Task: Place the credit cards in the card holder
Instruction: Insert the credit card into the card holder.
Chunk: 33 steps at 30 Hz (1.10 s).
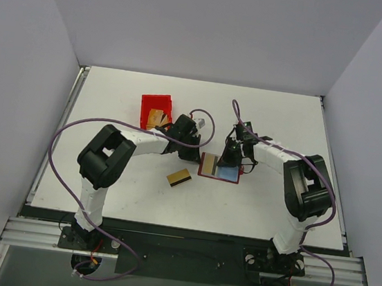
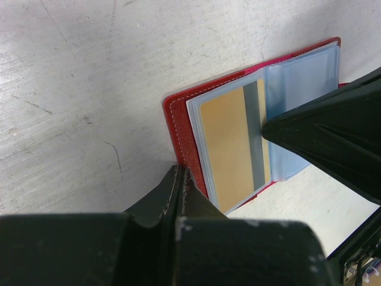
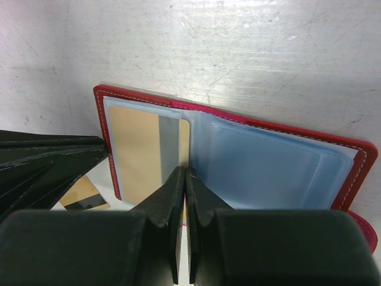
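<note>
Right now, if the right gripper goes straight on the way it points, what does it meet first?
The open card holder: the right gripper, shut, points at its middle, where the tucked-in credit card borders the empty blue sleeve. It may be touching there; depth is unclear.

My right claw [image 3: 184, 179] covers the near edge of the card holder [image 3: 268, 161]. My left claw [image 3: 101, 150] hides part of a loose card [image 3: 83, 195] on the left. What lies in the red bin [image 1: 155, 102] is too small to tell.
</note>
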### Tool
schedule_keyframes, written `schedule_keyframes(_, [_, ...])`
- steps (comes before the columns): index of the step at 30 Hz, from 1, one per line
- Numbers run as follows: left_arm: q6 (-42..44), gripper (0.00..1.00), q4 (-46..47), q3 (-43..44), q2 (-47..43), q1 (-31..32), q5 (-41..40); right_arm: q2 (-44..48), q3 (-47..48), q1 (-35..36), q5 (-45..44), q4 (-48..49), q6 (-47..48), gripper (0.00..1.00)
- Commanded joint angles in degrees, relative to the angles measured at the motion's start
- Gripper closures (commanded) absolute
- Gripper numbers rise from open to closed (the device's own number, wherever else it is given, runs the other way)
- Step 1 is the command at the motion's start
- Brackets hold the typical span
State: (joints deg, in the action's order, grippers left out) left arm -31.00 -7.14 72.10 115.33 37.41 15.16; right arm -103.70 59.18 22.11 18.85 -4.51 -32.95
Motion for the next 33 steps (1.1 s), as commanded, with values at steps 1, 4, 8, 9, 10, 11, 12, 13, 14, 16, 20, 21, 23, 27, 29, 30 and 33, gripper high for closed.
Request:
schedule_keyframes(1, [0.5,1.0,-0.42,1.65,1.04,0.12,0.84,2.53,-0.38,-0.4,-2.59,-2.07,0.07,1.0])
schedule_keyframes(4, [0.42,1.0,-0.51,1.65,0.95,0.03,0.75,3.06,-0.29,-0.22,-4.17,-3.39,0.52,1.0])
schedule_keyframes(8, [0.51,1.0,-0.51,1.82,1.13,0.12,0.84,2.98,0.85,0.21,-5.75,-5.41,1.75,1.0])
schedule_keyframes(9, [0.51,1.0,-0.51,1.82,1.13,0.03,0.84,2.63,1.2,0.3,-5.93,-5.85,2.01,1.0])
schedule_keyframes(10, [0.51,1.0,-0.51,1.73,1.13,0.12,0.84,2.54,1.38,0.56,-6.37,-6.29,2.1,1.0])
schedule_keyframes(11, [0.51,1.0,-0.6,1.73,1.13,0.12,0.84,2.63,1.38,0.57,-6.55,-6.47,2.19,1.0])
schedule_keyframes(12, [0.51,1.0,-0.6,1.65,1.04,0.12,0.75,2.8,1.38,0.92,-6.89,-6.56,2.19,1.0])
schedule_keyframes(13, [0.59,1.0,-0.51,1.56,1.04,0.12,0.75,2.89,1.38,0.92,-6.99,-6.65,2.19,1.0])
schedule_keyframes(14, [0.59,1.0,-0.51,1.47,1.04,0.12,0.75,3.24,1.47,1.09,-7.33,-6.74,2.19,1.0])
schedule_keyframes(16, [0.59,1.0,-0.51,1.47,1.04,0.12,0.75,3.77,1.47,1.27,-7.6,-6.91,2.28,1.0])
schedule_keyframes(20, [0.59,1.0,-0.51,1.47,1.04,0.12,0.84,5.35,1.55,1.53,-7.86,-6.91,2.8,1.0])
schedule_keyframes(21, [0.59,1.0,-0.51,1.47,1.04,0.03,0.75,5.61,1.55,1.71,-8.3,-7.26,2.98,1.0])
schedule_keyframes(23, [0.59,1.0,-0.42,1.47,0.95,0.12,0.75,6.05,1.9,1.8,-8.83,-7.79,3.24,1.0])
schedule_keyframes(27, [0.68,1.0,-0.6,1.38,0.08,0.12,0.22,6.67,1.99,2.15,-8.22,-7.62,3.68,1.0])
schedule_keyframes(29, [0.77,1.0,-0.95,1.29,-1.06,0.03,-1.17,7.11,2.08,2.85,-7.34,-7.09,4.56,1.0])
schedule_keyframes(30, [0.77,1.0,-1.12,1.21,-1.68,0.03,-1.53,7.46,2.08,3.11,-6.9,-6.74,5.43,1.0])
schedule_keyframes(33, [0.95,1.0,-2.35,0.16,-5.18,0.03,-5.65,7.72,2.43,4.95,-5.32,-5.42,6.75,1.0])
